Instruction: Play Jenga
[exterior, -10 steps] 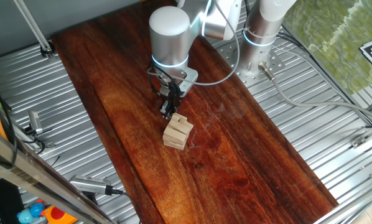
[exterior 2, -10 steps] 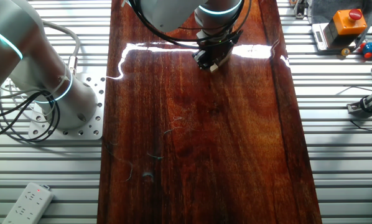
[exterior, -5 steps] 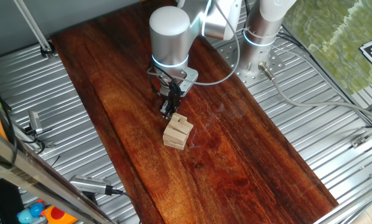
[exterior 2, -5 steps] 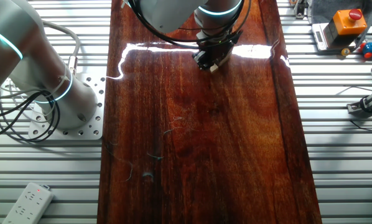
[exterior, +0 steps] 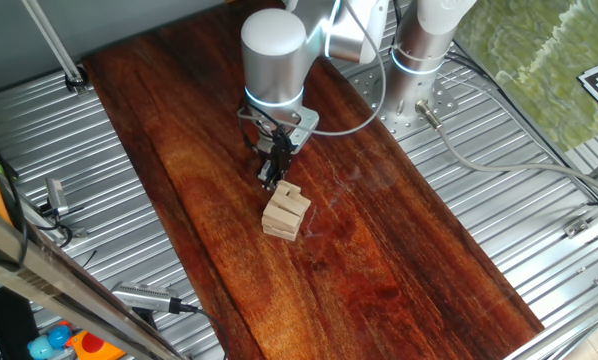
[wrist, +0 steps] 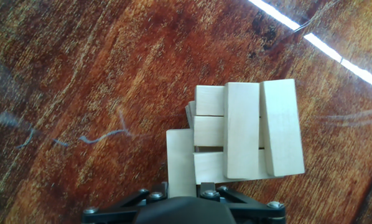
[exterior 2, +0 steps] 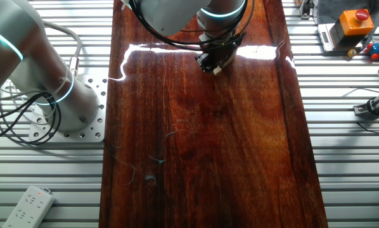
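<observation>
The Jenga stack (wrist: 248, 127) of pale wooden blocks stands on the dark wooden board (wrist: 80, 74), a few layers high with two blocks across its top. In the fixed view the stack (exterior: 285, 213) sits just in front of my gripper (exterior: 272, 181). One matching block (wrist: 180, 158) lies along the stack's left side, and its near end sits between the fingers of my gripper (wrist: 181, 186), which is shut on it. In the other fixed view my wrist hides most of the stack; only a pale block end (exterior 2: 218, 69) shows beside the gripper (exterior 2: 210, 63).
The board (exterior: 379, 250) lies on a ribbed metal table (exterior: 539, 200). The arm's base (exterior: 419, 60) stands at the back right. A red-button box (exterior 2: 351, 22) and a power strip (exterior 2: 28, 206) lie off the board. Tools (exterior: 144, 297) lie at the left.
The wrist has not moved; the stack and the held block stay where they were.
</observation>
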Available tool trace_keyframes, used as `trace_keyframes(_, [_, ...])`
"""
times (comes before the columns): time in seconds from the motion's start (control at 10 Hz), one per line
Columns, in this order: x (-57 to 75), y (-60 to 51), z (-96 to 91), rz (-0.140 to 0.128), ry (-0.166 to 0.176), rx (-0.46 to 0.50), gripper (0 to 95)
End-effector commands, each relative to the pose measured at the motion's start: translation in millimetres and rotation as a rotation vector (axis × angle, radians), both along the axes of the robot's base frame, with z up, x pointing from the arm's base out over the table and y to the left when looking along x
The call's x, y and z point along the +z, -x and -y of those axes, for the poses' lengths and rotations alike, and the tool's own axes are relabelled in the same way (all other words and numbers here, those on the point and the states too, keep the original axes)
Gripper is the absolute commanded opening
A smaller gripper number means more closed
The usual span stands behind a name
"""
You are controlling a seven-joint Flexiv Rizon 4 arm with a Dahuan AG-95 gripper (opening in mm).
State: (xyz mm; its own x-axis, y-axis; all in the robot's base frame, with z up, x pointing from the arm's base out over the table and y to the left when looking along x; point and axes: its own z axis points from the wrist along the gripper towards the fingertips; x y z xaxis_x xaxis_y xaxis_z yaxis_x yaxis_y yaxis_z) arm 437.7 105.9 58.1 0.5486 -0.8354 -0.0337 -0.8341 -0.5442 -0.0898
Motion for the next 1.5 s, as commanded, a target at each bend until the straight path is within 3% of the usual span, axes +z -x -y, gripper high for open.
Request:
trace_keyframes(0.1, [-0.3,0.5,1.3,0.0,0.0,0.003,0.0])
trace_keyframes(1.5, [-11.6,2.1,15.8,0.002,0.005,0.0,0.0])
